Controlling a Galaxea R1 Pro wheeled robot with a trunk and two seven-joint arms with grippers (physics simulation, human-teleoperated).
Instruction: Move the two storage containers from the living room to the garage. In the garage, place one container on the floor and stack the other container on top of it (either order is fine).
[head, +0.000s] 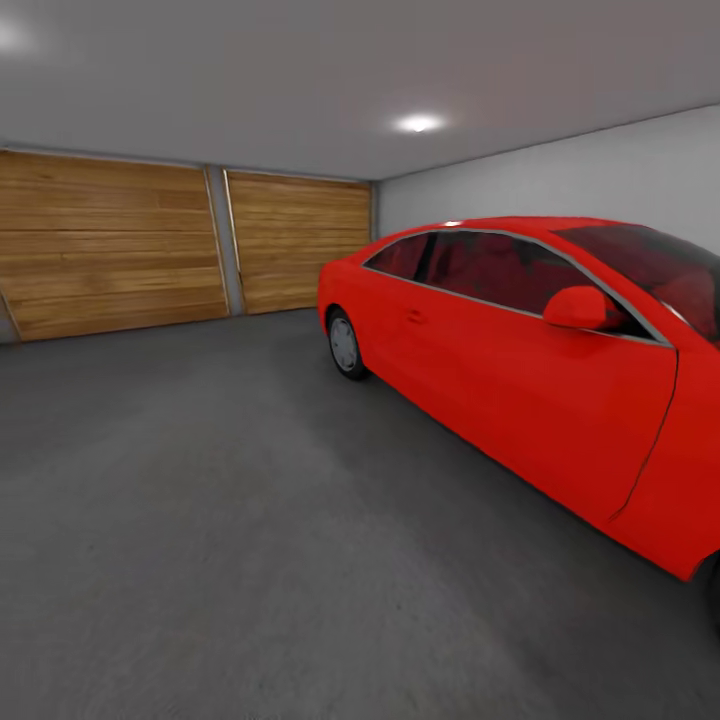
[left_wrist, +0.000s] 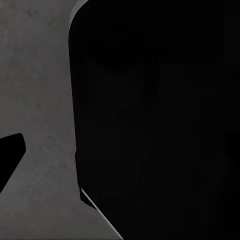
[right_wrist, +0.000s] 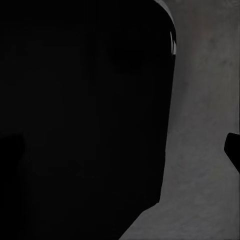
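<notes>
I am in the garage, looking over its dark grey concrete floor (head: 200, 500). The two storage containers are out of view, and so is the living room. In the left wrist view, one black fingertip (left_wrist: 11, 152) of my left gripper (left_wrist: 120, 150) sits far out at the picture's edge, over grey floor (left_wrist: 40, 100). The right wrist view has a fingertip (right_wrist: 233, 150) of my right gripper (right_wrist: 122, 150) just as far out. Both grippers look open and hold nothing. A black part of my own body (left_wrist: 160, 120) hides the rest.
A red car (head: 520, 380) stands on the right, close by, its side running toward the back. Two wooden panel doors (head: 110, 245) (head: 300, 240) close the far wall. A grey wall (head: 560, 180) runs behind the car. Open floor lies ahead and to the left.
</notes>
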